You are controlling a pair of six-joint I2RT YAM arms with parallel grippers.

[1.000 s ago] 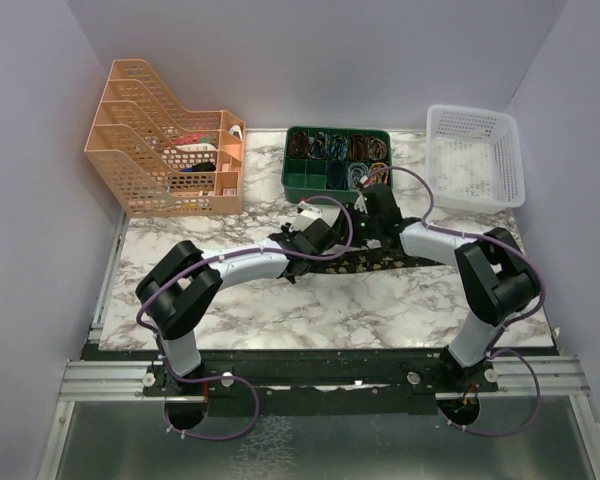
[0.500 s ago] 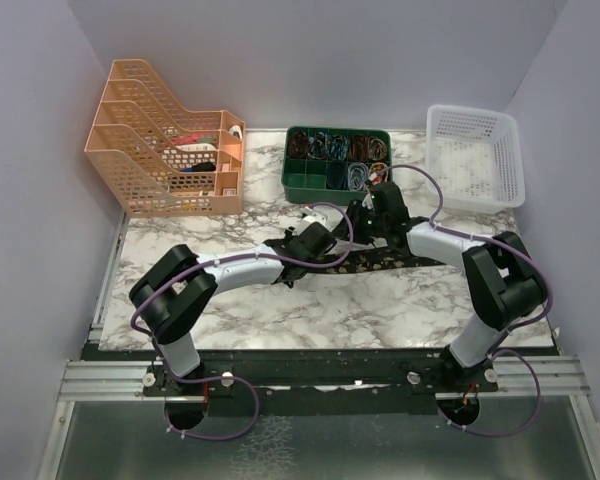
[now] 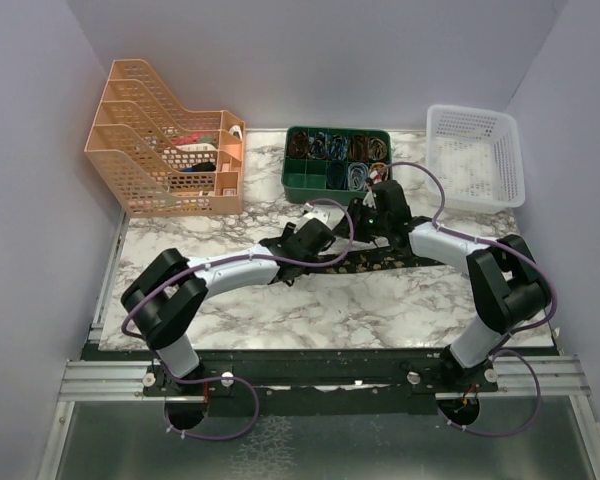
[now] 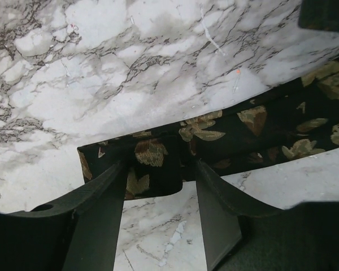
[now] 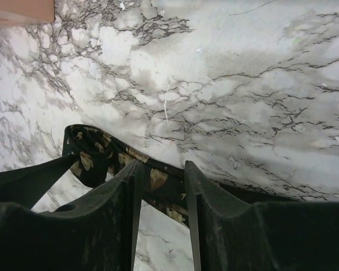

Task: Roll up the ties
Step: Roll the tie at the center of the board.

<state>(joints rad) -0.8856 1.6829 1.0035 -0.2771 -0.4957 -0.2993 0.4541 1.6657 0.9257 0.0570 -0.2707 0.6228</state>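
The tie (image 3: 400, 257), black with tan-gold leaf flecks, lies flat across the middle of the marble table. Its left end (image 4: 152, 155) is folded over into a short flap. My left gripper (image 3: 300, 242) stands open at that flap (image 4: 158, 172); the fold lies between the fingertips and neither finger presses it. My right gripper (image 3: 373, 222) is farther right along the tie (image 5: 90, 149). Its jaws (image 5: 160, 169) stand a little apart, the tips hovering just above the flat strip, which crosses under both fingers without being pinched.
A green compartment tray (image 3: 302, 186) with small items sits just behind the grippers. An orange file rack (image 3: 165, 150) stands at the back left and a white mesh basket (image 3: 475, 155) at the back right. Purple cables loop over both arms.
My left jaws have opened and let go of the tie's folded end. The right gripper has shifted slightly back toward the green tray, its jaws unchanged.
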